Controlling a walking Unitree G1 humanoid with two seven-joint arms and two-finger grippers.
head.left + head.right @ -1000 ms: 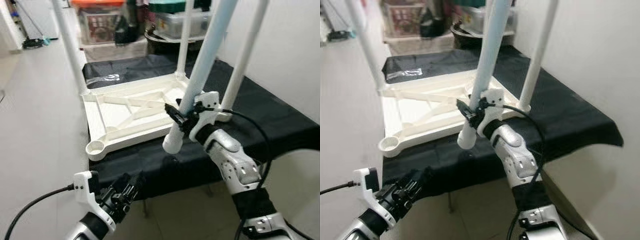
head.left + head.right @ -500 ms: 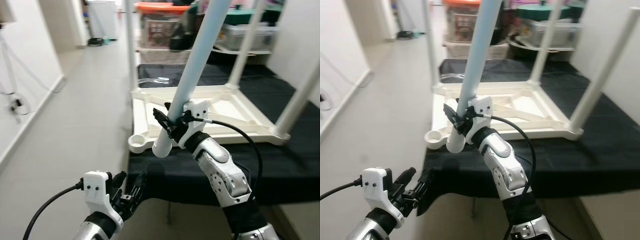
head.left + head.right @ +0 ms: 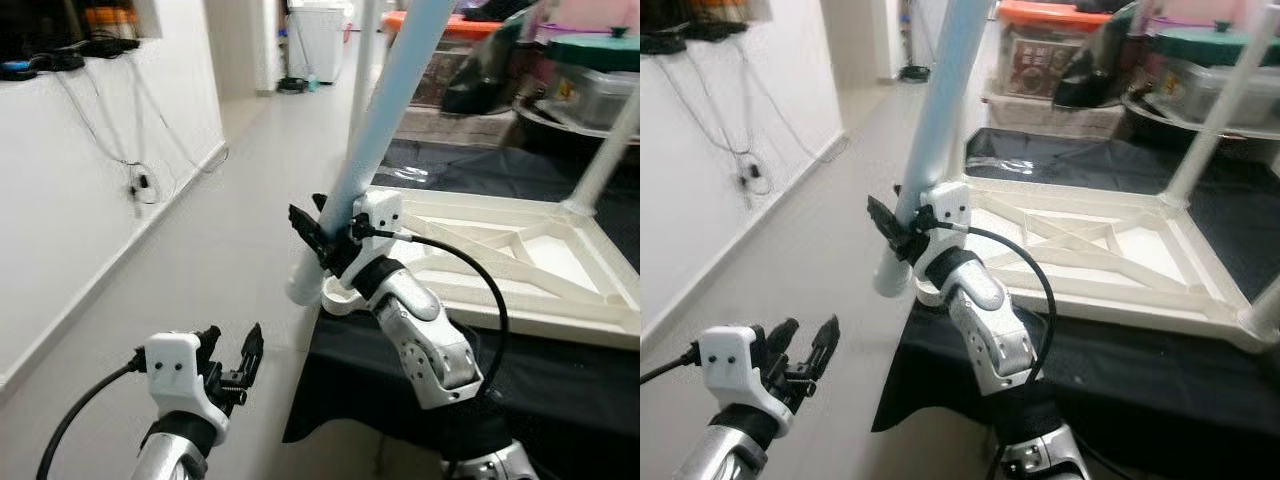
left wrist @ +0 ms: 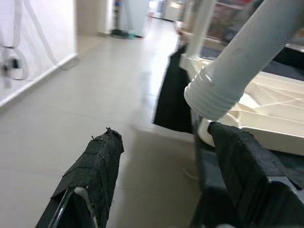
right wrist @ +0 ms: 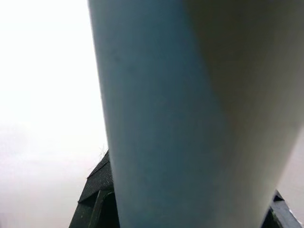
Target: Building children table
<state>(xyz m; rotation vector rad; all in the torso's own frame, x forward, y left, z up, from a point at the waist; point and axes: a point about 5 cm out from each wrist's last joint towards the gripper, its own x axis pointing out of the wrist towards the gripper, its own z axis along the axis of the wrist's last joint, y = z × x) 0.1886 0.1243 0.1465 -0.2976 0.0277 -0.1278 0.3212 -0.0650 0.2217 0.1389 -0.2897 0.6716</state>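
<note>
Right gripper (image 3: pixel 322 232) clamped around loose table leg (image 3: pixel 385 105), threaded end just beside the tabletop's empty corner socket (image 3: pixel 340 297); left gripper (image 3: pixel 232 362) spread, lower, empty.

Right gripper (image 3: pixel 322 240) raised, jaws clamped; left gripper (image 3: pixel 232 362) low, jaws apart.

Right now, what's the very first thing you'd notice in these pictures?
The long pale blue table leg, slanting up through the middle of the picture, gripped low down by the right pincer. Just behind it, an upside-down white tabletop lies on a black cloth, other legs sticking up. The left pincer hangs open above the floor.
</note>
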